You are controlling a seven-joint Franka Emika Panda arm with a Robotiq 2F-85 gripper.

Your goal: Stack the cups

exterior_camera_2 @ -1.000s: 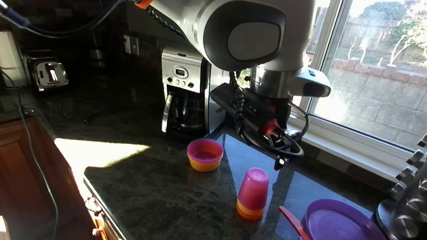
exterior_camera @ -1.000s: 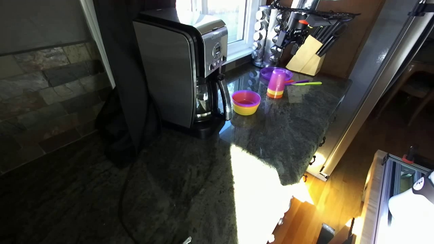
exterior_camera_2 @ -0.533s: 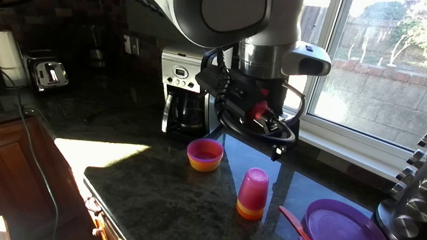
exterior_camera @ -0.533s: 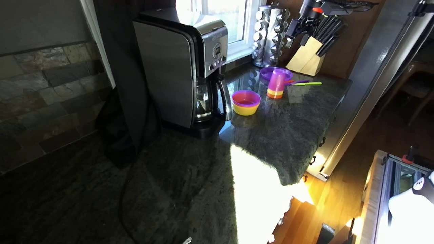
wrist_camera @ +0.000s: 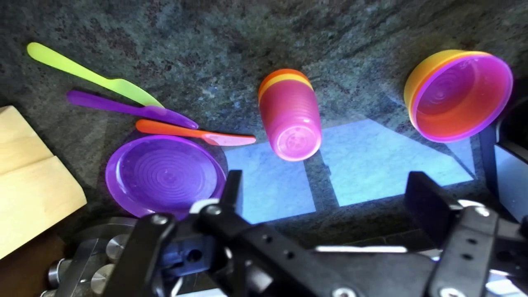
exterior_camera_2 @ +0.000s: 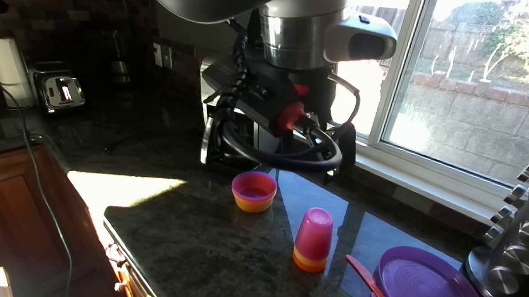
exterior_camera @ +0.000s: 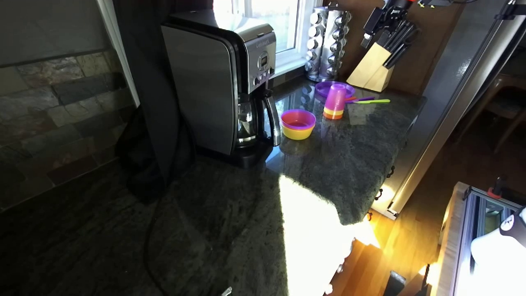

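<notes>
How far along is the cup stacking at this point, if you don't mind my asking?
Looks done: the cups stand upside down, nested together, with yellow and orange edges showing below the magenta.
In hand: nothing; the tool hangs open, apart from them.
Left: probably no more stacking, since no loose cup shows in any view.

In an exterior view the arm (exterior_camera_2: 298, 36) has shifted left and now hides most of the front of the coffee maker (exterior_camera_2: 268, 140) (plain to see a second ago); in an exterior view the jaws have gone up from before the spice rack (exterior_camera: 326, 45) to overlap the knives (exterior_camera: 399, 39).
</notes>
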